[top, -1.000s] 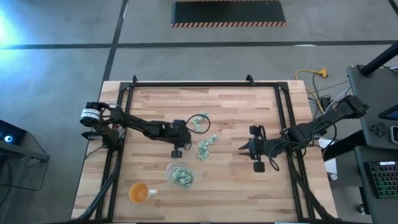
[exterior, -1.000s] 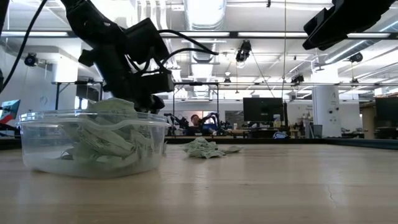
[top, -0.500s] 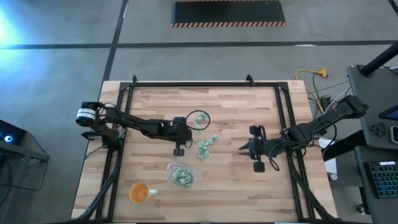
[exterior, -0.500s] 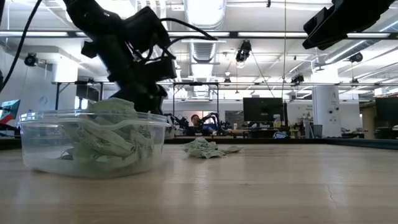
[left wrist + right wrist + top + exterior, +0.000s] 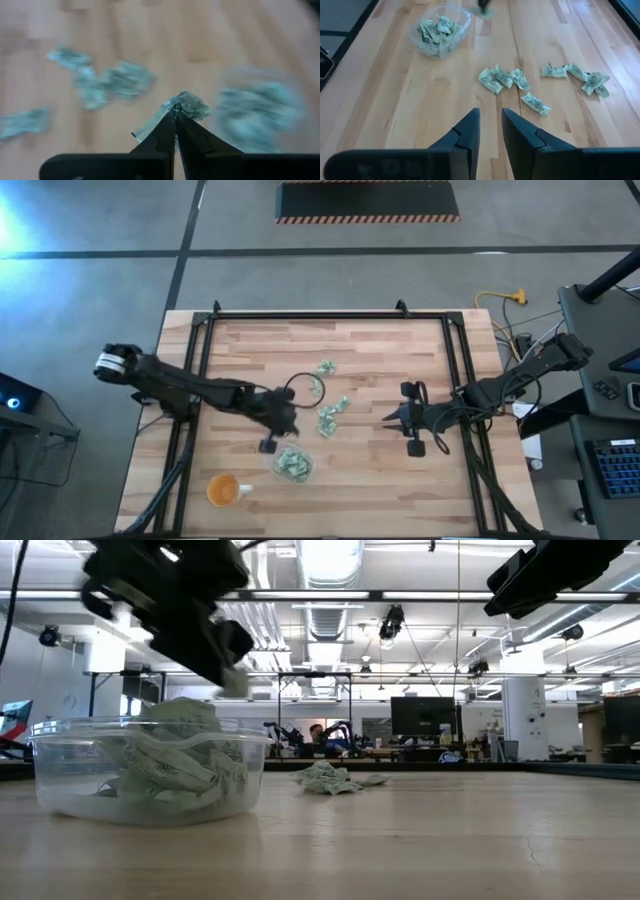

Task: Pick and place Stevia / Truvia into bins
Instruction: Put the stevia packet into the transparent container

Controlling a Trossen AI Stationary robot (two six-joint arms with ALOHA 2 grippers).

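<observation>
My left gripper (image 5: 290,428) is shut on one pale green Stevia packet (image 5: 186,106). In the low view it hovers beside the far rim of the clear tub (image 5: 150,765), above rim height. That tub (image 5: 290,463) holds several packets. More packets lie flat on the wood as a small cluster (image 5: 330,415) and a few farther off (image 5: 325,367). Seen from the right wrist, these loose packets (image 5: 502,79) are spread ahead of my right gripper (image 5: 490,125). My right gripper (image 5: 390,420) is open and waits right of them, holding nothing. My left gripper pinches the packet between its two fingertips at one crumpled edge (image 5: 176,110). The packet is lifted clear of the table and sticks out past the fingertips (image 5: 236,683). The fingers slant down toward the table.
A small orange cup with a handle (image 5: 222,490) stands near the table's near-left corner, left of the tub. A black frame rail (image 5: 320,315) borders the far and side edges. Bare wood lies between the packets and the right gripper.
My left gripper, shut on a packet, has risen from the far packets and moved toward the table's near edge. It now stands next to the tub. The packet has been lifted clear of the table. The right arm has kept still.
</observation>
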